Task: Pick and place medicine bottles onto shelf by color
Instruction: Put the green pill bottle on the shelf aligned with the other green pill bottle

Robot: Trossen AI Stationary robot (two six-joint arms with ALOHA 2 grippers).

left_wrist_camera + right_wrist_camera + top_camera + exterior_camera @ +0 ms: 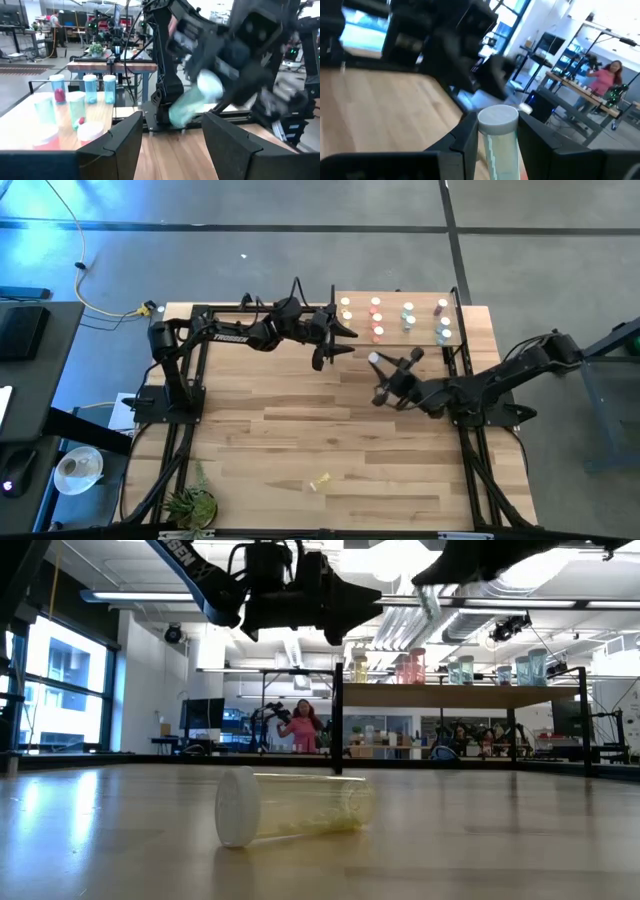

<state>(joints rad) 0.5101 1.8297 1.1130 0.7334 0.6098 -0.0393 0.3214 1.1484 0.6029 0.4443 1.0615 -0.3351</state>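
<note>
Between right jaws: teal bottle (496,135) (gripped)

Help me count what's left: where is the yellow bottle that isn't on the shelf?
In the high view the yellow bottle lies on its side on the table, near the front edge, right of the small plant.

Daylight pours in from the tall windows (60,680) at my nine o'clock in the low view, and ceiling strip lights (600,605) glare white at one o'clock, laying a soft sheen on the surface (120,830). My arms overhead there are mere black silhouettes. Both wrist views smear with motion blur, my right end effector (200,97) most of all; from above, the light is even with faint shadows.
</note>
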